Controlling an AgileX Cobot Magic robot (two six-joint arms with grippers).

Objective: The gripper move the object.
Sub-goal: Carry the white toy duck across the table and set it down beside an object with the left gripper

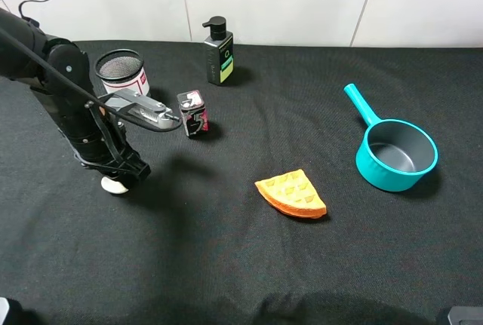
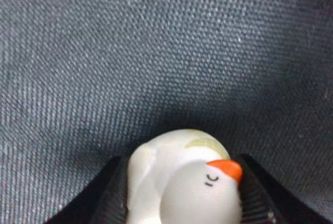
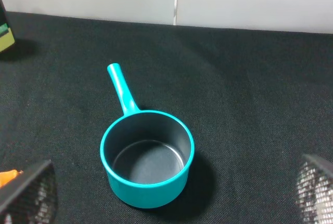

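the left gripper (image 1: 119, 176) pinches the white duck toy (image 2: 182, 182) between its black pads, low on the black cloth (image 1: 226, 265) at the left, well apart from the waffle wedge (image 1: 292, 194); the grasp looks made, the move itself apparently yet to come.

The white duck toy (image 2: 182, 182) is small, rounded and glossy, with an orange-red beak and a thin line for a closed eye. It sits on the black table (image 1: 226, 265), towards the left side. The left claw (image 1: 121, 176) stands down over it, its black ribbed fingers (image 2: 257, 198) pressed against both flanks.
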